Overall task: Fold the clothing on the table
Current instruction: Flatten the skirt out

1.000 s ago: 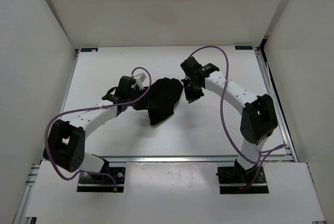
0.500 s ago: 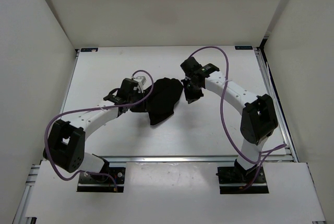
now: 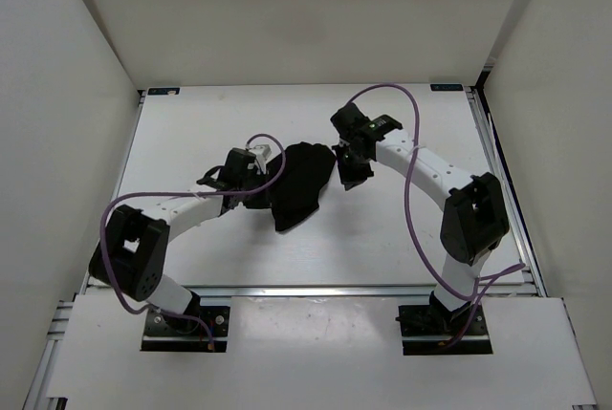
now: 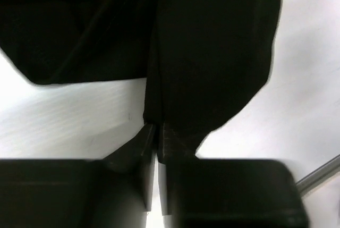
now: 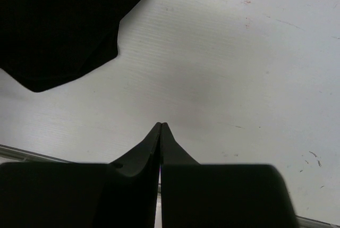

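Around the clothing (image 3: 298, 185), bare table (image 3: 191, 123) lies open at 12 and 6 o'clock. The left gripper (image 4: 157, 132) blocks 9 o'clock, touching the cloth; the right gripper (image 5: 160, 129) crowds 3 o'clock, seemingly just clear of it. White walls (image 3: 96, 28) hem the table's edges.

light: bright, even | table (image 5: 239, 52): soft shadows | wrist views: near foreground blurred | clothing (image 4: 212, 42): nearly featureless black
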Motion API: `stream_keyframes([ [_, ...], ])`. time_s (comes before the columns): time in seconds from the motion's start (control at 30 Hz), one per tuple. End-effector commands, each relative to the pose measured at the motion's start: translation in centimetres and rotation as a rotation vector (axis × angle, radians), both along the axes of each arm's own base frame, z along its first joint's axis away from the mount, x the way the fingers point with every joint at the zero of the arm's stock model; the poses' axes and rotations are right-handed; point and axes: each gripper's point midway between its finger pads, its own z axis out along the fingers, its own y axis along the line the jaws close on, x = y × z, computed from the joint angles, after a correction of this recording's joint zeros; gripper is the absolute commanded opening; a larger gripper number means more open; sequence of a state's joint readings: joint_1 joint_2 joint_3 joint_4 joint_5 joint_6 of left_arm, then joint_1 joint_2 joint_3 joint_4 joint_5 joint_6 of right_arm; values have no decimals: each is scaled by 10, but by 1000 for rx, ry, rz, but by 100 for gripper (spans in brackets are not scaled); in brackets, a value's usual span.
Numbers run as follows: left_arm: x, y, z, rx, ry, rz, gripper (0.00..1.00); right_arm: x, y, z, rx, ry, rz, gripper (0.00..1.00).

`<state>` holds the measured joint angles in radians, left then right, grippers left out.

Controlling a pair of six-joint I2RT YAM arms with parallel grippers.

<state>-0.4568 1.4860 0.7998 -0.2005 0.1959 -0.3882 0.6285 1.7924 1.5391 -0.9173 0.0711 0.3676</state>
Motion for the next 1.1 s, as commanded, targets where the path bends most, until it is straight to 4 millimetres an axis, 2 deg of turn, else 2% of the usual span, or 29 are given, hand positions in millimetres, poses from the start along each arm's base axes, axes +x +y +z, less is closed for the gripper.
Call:
stream_keyframes([
  [0.0,4,-21,5,-64,-11,-54,2,8,3,20,18,-38,-13,0],
  [0.07,22,-50,55,-125,-84,-116,0,9,-1,24,-1,-56,-18,0],
  [0.1,20,-68,77,-160,-113,-184,0,11,-2,28,5,-69,-29,0],
  [0.13,31,-85,116,-201,-160,-218,0,12,-7,28,-9,-74,-45,0],
  [0.17,29,-109,163,-273,-212,-305,0,13,-12,29,-10,-77,-70,0],
  [0.2,17,-126,188,-351,-209,-391,0,15,-21,31,-17,-81,-98,0],
  [0.23,20,-138,234,-422,-278,-433,0,12,-27,29,-26,-71,-117,0],
  [0.27,13,-149,278,-509,-327,-495,0,13,-36,27,-26,-73,-147,0],
  [0.3,8,-149,316,-564,-372,-526,0,14,-45,31,-19,-92,-174,0],
  [0.33,9,-148,328,-582,-389,-532,0,15,-50,30,-19,-96,-192,1],
  [0.37,10,-141,350,-602,-423,-526,0,11,-58,33,-11,-109,-217,0],
  [0.4,18,-129,351,-594,-424,-495,0,15,-67,42,11,-136,-247,0],
  [0.43,16,-121,364,-596,-455,-486,0,13,-71,38,10,-138,-272,0],
  [0.5,37,-97,347,-537,-449,-394,0,13,-88,47,32,-178,-335,0],
  [0.53,43,-90,332,-518,-423,-353,0,12,-92,43,30,-182,-355,0],
  [0.6,54,-70,282,-495,-343,-259,0,10,-105,45,53,-197,-396,0],
  [0.63,58,-61,265,-494,-315,-220,0,9,-108,49,65,-213,-406,0],
  [0.67,55,-56,231,-492,-248,-171,0,8,-112,47,72,-207,-417,0],
  [0.7,56,-46,189,-459,-189,-109,0,7,-114,47,80,-205,-425,0],
  [0.73,59,-38,170,-417,-182,-54,0,7,-118,47,87,-205,-439,0],
  [0.8,47,-18,93,-296,-87,32,0,2,-113,42,108,-183,-417,0],
  [0.83,45,-11,78,-253,-78,57,0,3,-116,39,108,-178,-423,0],
  [0.87,37,-4,50,-216,-17,75,0,-2,-105,34,142,-154,-385,0],
  [0.9,30,6,33,-196,25,90,0,-5,-97,33,169,-138,-354,1],
  [0.93,25,10,24,-187,55,99,0,-6,-93,32,183,-133,-342,3],
  [1.0,12,19,7,-166,91,114,0,-18,-76,25,246,-60,-289,21],
  [1.07,3,26,-1,-131,94,127,0,-26,-65,17,293,29,-271,28],
])
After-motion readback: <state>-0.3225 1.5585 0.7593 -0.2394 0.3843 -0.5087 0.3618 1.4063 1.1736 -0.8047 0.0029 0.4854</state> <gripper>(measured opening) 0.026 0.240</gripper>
